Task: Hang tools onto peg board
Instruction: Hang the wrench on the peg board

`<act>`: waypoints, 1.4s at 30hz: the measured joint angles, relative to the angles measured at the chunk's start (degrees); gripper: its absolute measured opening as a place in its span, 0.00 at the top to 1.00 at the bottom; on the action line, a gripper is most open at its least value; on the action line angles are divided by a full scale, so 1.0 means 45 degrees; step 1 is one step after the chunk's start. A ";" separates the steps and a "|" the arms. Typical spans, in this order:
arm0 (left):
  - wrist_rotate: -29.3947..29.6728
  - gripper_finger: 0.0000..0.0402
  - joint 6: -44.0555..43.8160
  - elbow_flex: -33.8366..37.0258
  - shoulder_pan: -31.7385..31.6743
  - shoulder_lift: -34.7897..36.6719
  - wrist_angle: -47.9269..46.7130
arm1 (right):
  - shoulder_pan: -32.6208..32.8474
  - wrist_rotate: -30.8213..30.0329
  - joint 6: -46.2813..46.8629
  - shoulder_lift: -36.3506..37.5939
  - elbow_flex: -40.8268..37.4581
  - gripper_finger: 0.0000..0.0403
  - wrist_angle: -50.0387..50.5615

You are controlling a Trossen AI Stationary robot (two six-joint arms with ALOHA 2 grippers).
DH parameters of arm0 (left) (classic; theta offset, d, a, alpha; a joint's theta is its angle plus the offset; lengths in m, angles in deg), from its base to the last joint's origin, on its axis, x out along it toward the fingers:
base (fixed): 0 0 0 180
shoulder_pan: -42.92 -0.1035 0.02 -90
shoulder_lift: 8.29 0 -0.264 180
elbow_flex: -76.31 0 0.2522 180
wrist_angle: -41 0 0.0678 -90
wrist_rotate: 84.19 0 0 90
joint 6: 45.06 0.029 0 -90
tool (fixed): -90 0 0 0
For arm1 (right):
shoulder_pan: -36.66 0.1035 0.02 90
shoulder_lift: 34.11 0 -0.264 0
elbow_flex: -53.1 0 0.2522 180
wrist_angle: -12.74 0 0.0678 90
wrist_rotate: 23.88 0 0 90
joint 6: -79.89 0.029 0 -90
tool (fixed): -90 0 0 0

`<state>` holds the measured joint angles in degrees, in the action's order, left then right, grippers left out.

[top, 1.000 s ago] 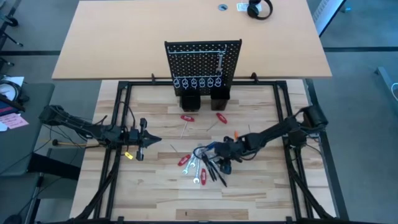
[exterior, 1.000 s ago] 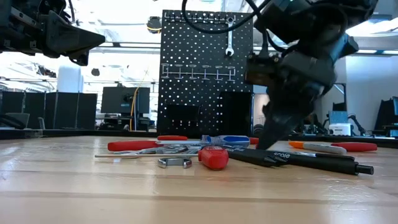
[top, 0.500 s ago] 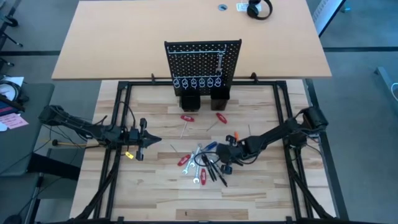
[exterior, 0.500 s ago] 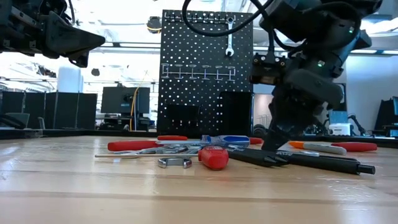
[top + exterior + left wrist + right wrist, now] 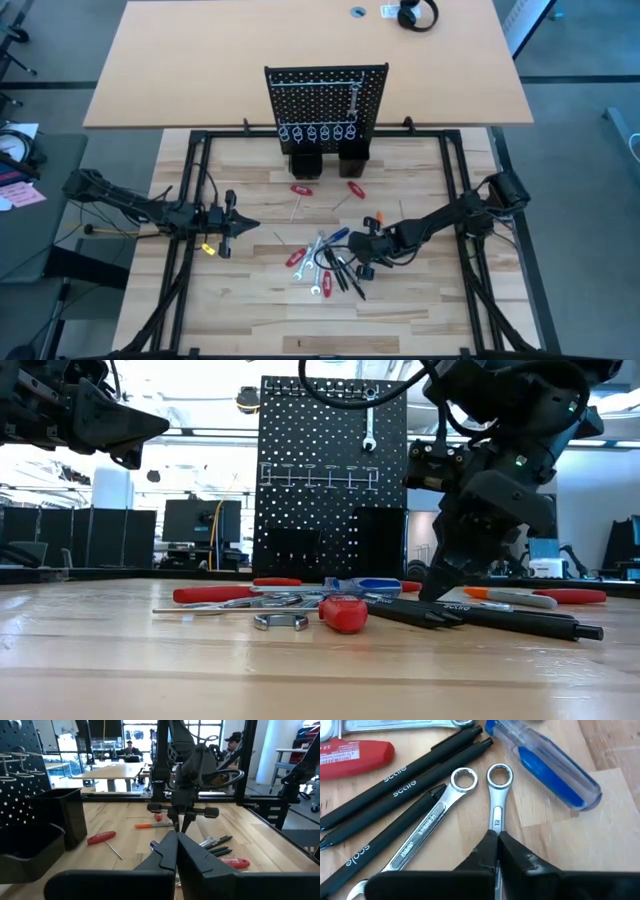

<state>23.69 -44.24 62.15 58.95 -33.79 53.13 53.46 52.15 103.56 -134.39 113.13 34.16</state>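
Observation:
The black peg board (image 5: 326,100) stands upright at the table's far middle. One silver wrench (image 5: 369,420) hangs on it from its ring end. The other tools lie in a heap on the table: silver wrenches (image 5: 435,820), black stick-like tools (image 5: 395,785), a blue-handled screwdriver (image 5: 550,775) and a red handle (image 5: 355,757). My right gripper (image 5: 497,840) is down in this heap, shut just above one silver wrench (image 5: 498,795). My left gripper (image 5: 243,227) hovers shut above the table's left part, holding nothing. My right gripper's shut fingertips are over the silver wrench's shank (image 5: 496,826), a short way behind the ring end (image 5: 499,772). The fingers (image 5: 432,585) slant down from above and from the table's right. The wrench lies flat on the table among the other tools.
Two black box holders (image 5: 305,160) stand at the peg board's foot, under a row of silver ring hooks (image 5: 318,132). Red-handled screwdrivers (image 5: 300,190) (image 5: 355,188) and an orange-handled one (image 5: 378,218) lie between board and heap. Bare wood lies near the table's front edge.
My right gripper has drawn back a little toward the table's right edge, staying low over the heap, and the blue-handled screwdriver now shows beside it.

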 joint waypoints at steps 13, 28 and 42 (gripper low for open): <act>0.0006 1.00 0.0039 0.0000 0.0000 -0.0003 0.0005 | 0.0235 0.0962 0.1053 0.1165 -0.0022 0.77 -0.1345; 0.0087 1.00 0.0047 0.0000 0.0000 -0.0002 0.0010 | 0.0690 0.0562 0.2474 -0.2492 0.4366 0.59 0.4484; 0.0094 1.00 -0.0092 0.0000 0.0000 -0.0003 -0.0267 | 0.0663 0.1073 0.2350 -0.2541 0.3602 0.93 0.4779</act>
<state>24.12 -44.66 62.15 58.95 -33.80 51.93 56.44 56.98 114.14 -145.83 129.34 55.67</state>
